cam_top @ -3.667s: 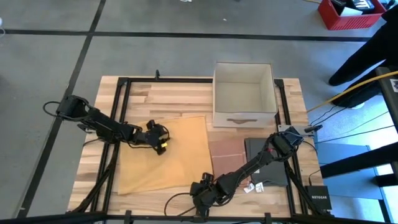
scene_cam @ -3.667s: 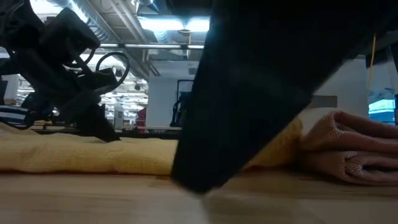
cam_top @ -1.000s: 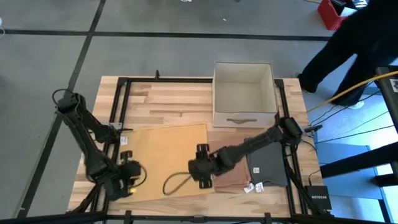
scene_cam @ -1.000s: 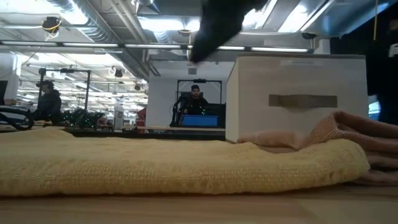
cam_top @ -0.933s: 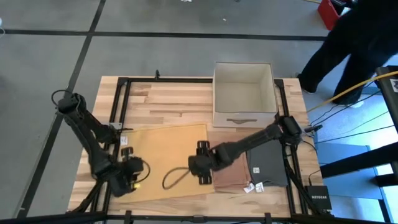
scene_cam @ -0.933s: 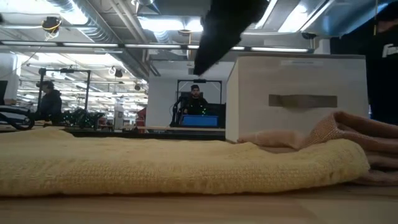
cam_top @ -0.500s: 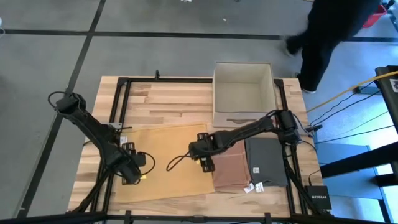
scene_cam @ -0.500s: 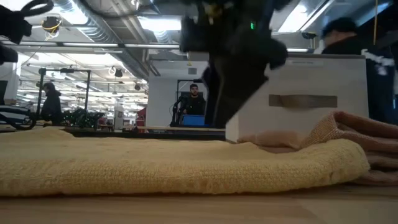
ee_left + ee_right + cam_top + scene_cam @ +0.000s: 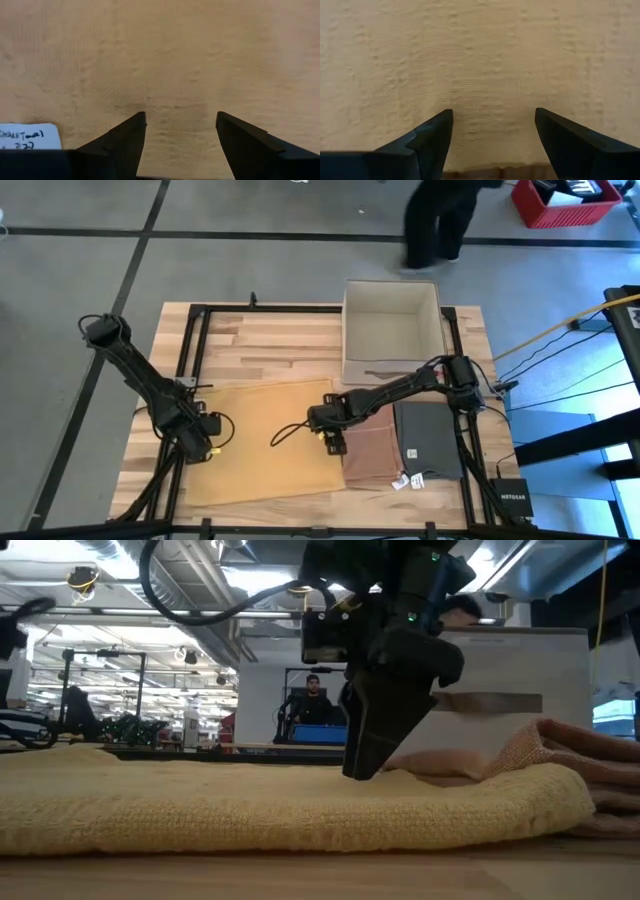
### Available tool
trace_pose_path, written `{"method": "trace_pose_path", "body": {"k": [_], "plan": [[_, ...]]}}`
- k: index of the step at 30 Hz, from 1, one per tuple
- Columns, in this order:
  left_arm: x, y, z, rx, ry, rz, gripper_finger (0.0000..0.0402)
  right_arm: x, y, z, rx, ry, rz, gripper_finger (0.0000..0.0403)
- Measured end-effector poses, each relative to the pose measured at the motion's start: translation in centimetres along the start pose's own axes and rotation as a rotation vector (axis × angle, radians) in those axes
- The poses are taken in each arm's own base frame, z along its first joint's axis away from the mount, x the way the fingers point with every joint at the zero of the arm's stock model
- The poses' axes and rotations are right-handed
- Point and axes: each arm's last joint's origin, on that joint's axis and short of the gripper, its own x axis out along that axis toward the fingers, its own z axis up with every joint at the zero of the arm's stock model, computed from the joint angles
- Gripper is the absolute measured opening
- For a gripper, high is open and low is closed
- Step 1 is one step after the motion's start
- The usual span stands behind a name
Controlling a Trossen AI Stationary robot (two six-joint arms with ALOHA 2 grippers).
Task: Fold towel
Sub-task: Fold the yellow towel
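The left tool [image 9: 180,117] and right tool [image 9: 492,115] are both partly open, empty, over the yellow towel [image 9: 265,440] laid flat on the worktop [image 9: 270,340]. A white label [image 9: 30,136] is seen from the left wrist and from above. Three towels are counted from above: yellow, pink [image 9: 372,452], grey [image 9: 430,440]; one box [image 9: 392,330].

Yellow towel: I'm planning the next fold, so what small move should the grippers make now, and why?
Probably lower both and pinch the edges. The yellow towel lies flat on the table; the left gripper over its left edge and the right gripper over its right edge both have open jaws, holding nothing.
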Motion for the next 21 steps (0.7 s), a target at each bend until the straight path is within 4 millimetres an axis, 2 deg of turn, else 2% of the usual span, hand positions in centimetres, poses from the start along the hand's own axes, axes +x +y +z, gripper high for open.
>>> {"method": "trace_pose_path", "body": {"k": [9,13,21], "plan": [[1.8,0.3,-0.5,-0.017,0.021,0.020,0.0230,0.0,0.0,-0.2,0.015,0.017,-0.002,0.0285],[1.9,0.2,-0.5,-0.012,0.007,0.013,0.0226,-0.1,0.0,-0.2,0.015,0.031,-0.004,0.0285],[2.0,0.2,-0.5,-0.023,0.008,0.016,0.0225,-1.8,0.3,0.8,-0.021,0.063,-0.040,0.0285]]}}
